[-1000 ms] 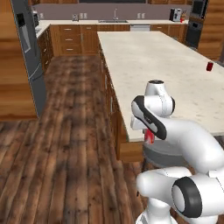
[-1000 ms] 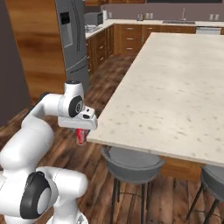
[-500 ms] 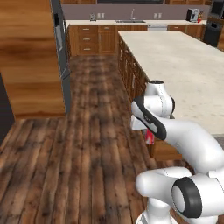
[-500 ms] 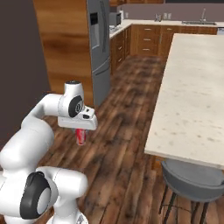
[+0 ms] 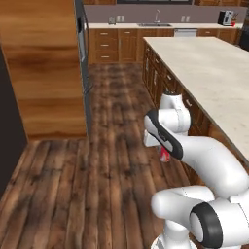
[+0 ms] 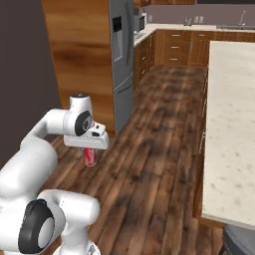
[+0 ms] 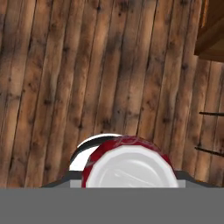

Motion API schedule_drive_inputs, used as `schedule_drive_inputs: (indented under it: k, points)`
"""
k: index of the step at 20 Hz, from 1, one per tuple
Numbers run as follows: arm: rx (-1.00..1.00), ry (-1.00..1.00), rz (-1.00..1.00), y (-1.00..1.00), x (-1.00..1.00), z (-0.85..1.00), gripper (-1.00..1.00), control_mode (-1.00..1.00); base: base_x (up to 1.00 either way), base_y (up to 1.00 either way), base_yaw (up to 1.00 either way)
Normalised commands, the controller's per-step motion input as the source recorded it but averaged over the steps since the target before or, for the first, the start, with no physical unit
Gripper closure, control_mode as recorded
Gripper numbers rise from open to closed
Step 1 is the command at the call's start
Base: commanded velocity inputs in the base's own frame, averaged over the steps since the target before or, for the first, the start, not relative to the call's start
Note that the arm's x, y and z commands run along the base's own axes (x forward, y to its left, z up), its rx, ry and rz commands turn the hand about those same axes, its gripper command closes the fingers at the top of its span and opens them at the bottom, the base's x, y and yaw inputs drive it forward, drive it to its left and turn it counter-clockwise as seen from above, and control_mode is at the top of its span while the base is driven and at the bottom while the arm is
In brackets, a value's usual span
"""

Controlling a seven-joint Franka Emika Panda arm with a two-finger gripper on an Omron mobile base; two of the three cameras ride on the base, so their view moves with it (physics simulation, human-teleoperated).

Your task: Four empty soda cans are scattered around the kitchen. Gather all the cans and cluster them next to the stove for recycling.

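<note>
Dark wood plank flooring [image 5: 97, 160] spans the room, boards long and narrow with a mottled brown grain, running away from the robot.

Pincer [image 6: 90, 158] hangs high over those planks, pointing down, closed on a soda can [image 6: 90, 157]. Can is a small red cylinder, held upright under the white hand; in the left base view only a sliver of red [image 5: 165, 155] shows past the forearm. In the hand view the can's silvery round end [image 7: 131, 168] faces the camera with a red rim around it, planks directly beyond.

Just to the pincer's right: island counter [image 5: 209, 73], a pale speckled stone slab, flat and square-edged, over brown wooden cabinet fronts.

To the pincer's left and further on: tall wood-grain panel [image 5: 44, 63], smooth, warm orange-brown, with a grey metal refrigerator [image 6: 122, 55] against it, door faces flat, a dark dispenser recess in the upper one.

Far beyond the pincer: back counter [image 5: 146, 25] with a light top over a row of wooden drawers [image 5: 112, 46], a sink tap [image 5: 157, 16] rising thin and curved, and a small dark coffee machine [image 5: 224, 18] at the right end.
</note>
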Motion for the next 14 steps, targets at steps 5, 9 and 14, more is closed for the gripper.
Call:
schedule_drive_inputs:
  k: [5,9,14]
  points:
    - [0.00,0.00,0.00,0.00,0.00,0.00,1.00,1.00,1.00,-0.19,-0.06]
    - [0.00,0.00,0.00,0.00,0.00,0.00,1.00,1.00,1.00,-0.03,-0.09]
    - [0.00,0.00,0.00,0.00,0.00,0.00,1.00,1.00,1.00,0.00,-0.13]
